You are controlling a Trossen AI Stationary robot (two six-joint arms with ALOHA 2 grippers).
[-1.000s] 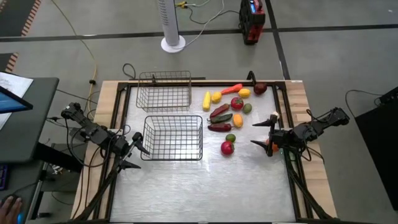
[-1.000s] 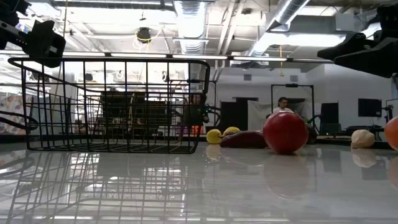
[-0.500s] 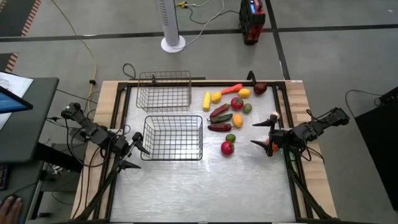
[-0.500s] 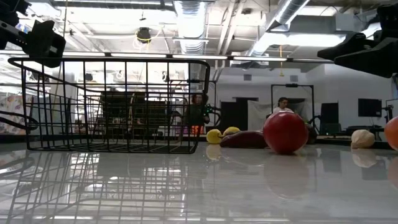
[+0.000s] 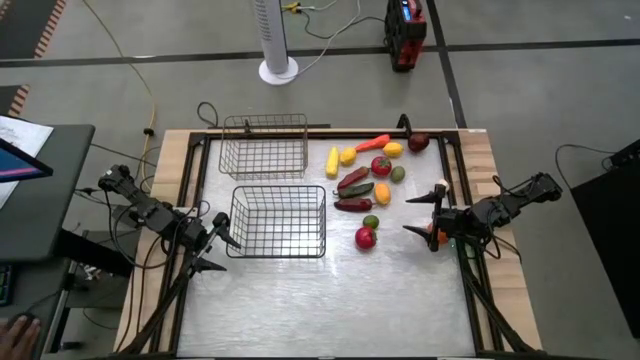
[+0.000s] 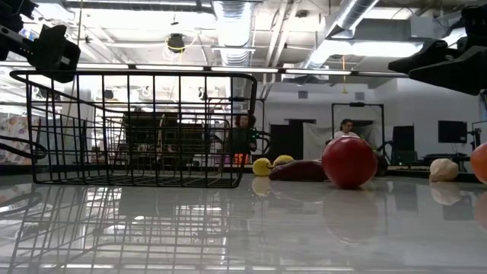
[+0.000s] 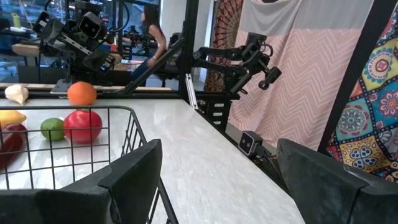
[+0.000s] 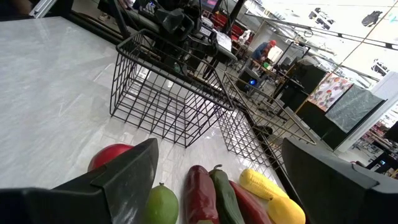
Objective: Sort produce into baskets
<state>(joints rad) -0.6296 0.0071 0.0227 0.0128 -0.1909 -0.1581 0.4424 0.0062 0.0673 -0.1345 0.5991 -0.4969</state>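
Observation:
The produce [image 5: 368,180] lies in a loose cluster right of the baskets, resting on the white tabletop: red, green, yellow and orange round pieces, long peppers [image 8: 200,193], a carrot [image 5: 372,143] and a yellow corn [image 5: 332,161]. A red round one [image 5: 365,238] lies nearest. The dark wire basket [image 5: 278,222] stands left of centre, with the lighter wire basket [image 5: 264,146] behind it. My left gripper [image 5: 222,252] hovers open at the dark basket's left side. My right gripper [image 5: 407,215] hovers open right of the produce. Both point level and hold nothing.
An orange [image 7: 81,93] and a pale garlic bulb [image 7: 15,93] lie by the table's right edge, near my right gripper. Black frame rails [image 5: 300,130] border the table. The near half of the tabletop [image 5: 330,300] offers free room. People show in the room behind.

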